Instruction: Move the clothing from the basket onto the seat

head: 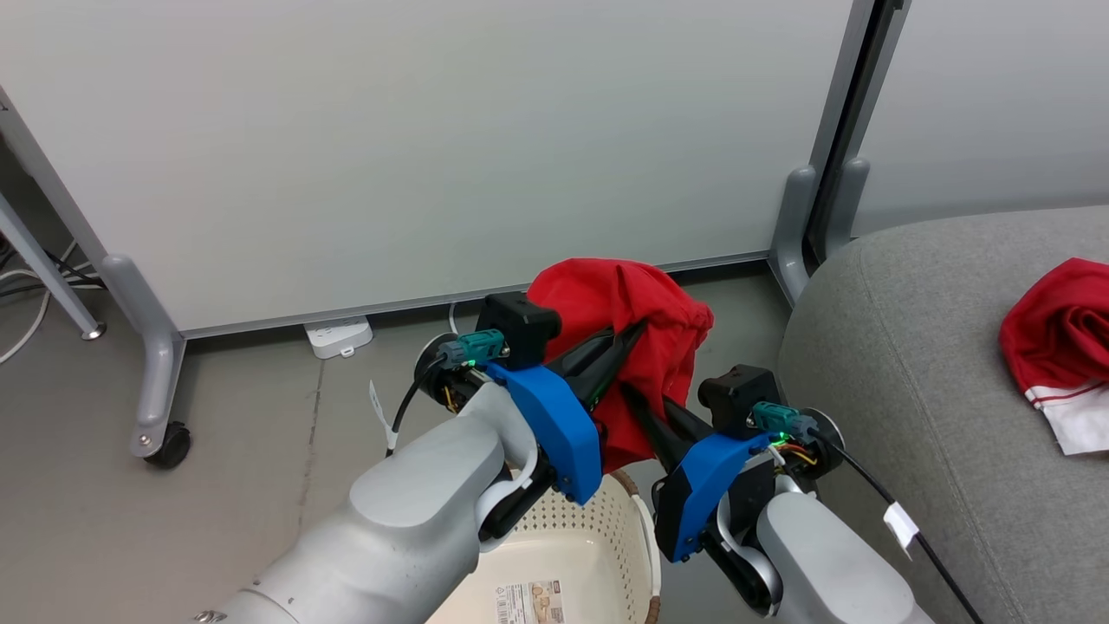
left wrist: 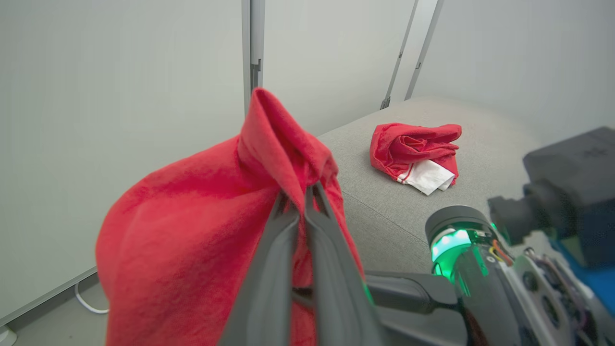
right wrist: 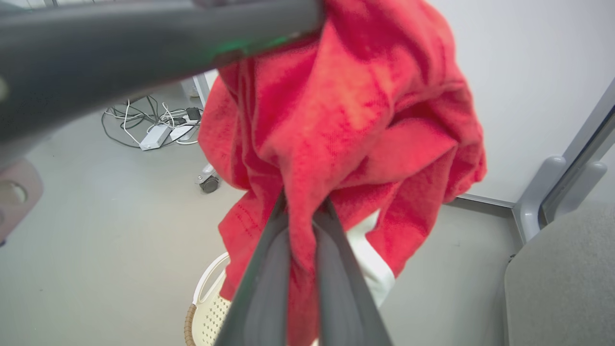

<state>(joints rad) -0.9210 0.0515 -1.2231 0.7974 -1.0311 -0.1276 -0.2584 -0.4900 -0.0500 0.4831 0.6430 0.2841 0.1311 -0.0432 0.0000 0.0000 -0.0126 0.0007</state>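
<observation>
Light is bright, soft and even, with no glare and only faint shadows on the floor (head: pixel 87 520) below the panel (head: pixel 390 147). The head view is sharp. In the left wrist view the near fingers (left wrist: pixel 274 278) and the dark housing (left wrist: pixel 571 192) at the right edge are blurred, and the posts lean with wide-angle distortion; in the right wrist view a dark bar (right wrist: pixel 120 53) across the top is far out of focus and the red cloth (right wrist: pixel 346 120) looks soft and grainy.

Pale partition panel (head: pixel 390 147) stands upright on grey legs, with a black castor (head: pixel 169 446) under its left leg. Second panel (head: pixel 979 104) just beside it; their grey feet (head: pixel 793 225) nearly meet. White power strip (head: pixel 340 336) lies on grey floor (head: pixel 130 520) at the panel's base. Cable tangle (right wrist: pixel 153 129) lies on the floor near the same castor.
</observation>
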